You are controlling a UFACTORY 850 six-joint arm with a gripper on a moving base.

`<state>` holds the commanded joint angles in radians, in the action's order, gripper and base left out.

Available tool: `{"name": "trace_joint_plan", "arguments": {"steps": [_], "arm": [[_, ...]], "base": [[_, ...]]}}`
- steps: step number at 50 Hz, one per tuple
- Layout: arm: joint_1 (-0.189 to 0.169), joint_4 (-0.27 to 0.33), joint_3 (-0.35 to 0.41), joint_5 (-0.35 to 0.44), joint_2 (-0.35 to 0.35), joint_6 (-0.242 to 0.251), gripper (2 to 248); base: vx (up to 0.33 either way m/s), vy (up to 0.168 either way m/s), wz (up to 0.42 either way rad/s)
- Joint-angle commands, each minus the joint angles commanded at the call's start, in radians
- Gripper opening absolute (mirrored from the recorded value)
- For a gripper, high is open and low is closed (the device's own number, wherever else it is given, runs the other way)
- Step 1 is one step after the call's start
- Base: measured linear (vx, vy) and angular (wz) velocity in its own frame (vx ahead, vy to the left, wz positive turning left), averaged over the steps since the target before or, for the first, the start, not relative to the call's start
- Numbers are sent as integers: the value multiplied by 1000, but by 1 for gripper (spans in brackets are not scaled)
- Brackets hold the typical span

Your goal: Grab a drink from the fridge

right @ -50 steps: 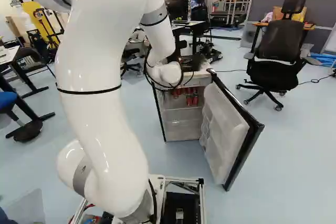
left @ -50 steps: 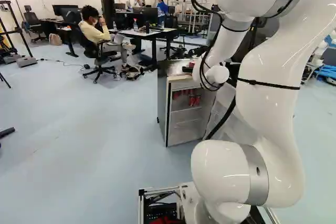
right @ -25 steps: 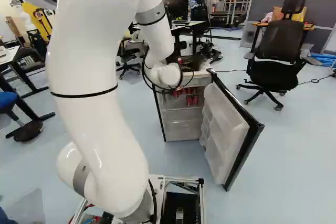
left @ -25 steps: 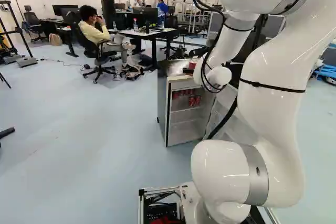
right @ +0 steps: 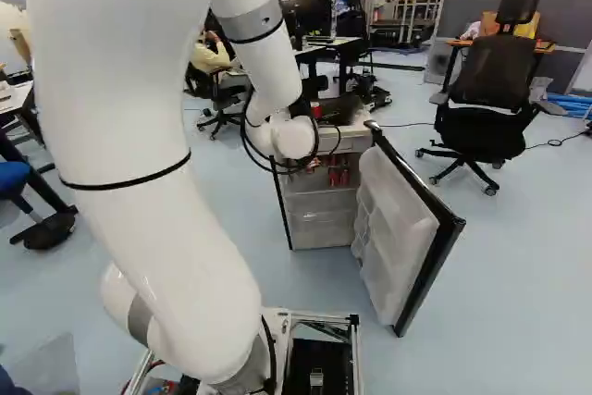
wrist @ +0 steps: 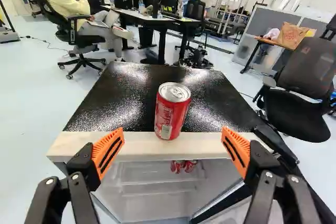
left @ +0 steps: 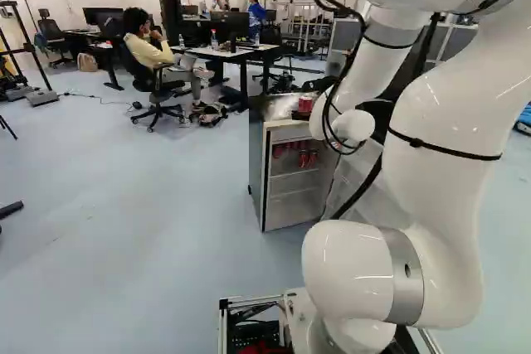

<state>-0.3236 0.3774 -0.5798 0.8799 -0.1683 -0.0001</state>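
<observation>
1. Displacement of the arm [left: 440, 155] was recorded since the earlier frames: its wrist end was found shifted rightward in the left base view and leftward in the right base view, relative to the joint at the foot.
2. More of the red can [left: 305, 104] was exposed beside the arm in the left base view than half a second earlier.
3. Fridge [left: 280, 192], door [right: 396, 219] and base were found unmoved.
4. Claw [left: 302, 115] condition was checked: its two fingers were held wide apart, with the orange pads [wrist: 108, 152] angled toward each other.
5. In the wrist view, the can was seen ahead of the claw [wrist: 173, 129], lined up with the gap and apart from both pads.
6. That can was noted upright on the fridge's black top [wrist: 131, 95], near the pale front edge [wrist: 137, 148].
7. Further red cans [right: 338, 176] were observed inside, in the upper part of the fridge below that edge.
8. Door position was logged as swung open, at the right of the fridge in the right base view.
9. One black office chair [right: 486, 90] was noted beyond the door, to its right in the same view.
</observation>
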Motion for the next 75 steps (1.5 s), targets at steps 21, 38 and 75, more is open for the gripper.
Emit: {"name": "trace_joint_plan", "arguments": {"steps": [21,38,75], "arm": [[-53,0,17,-19,64,0,247],[-98,0,-4,-100,84,0,247],[-192,0,-72,-301,106,0,247]], "base": [[0,0,0],[0,0,0],[0,0,0]]}}
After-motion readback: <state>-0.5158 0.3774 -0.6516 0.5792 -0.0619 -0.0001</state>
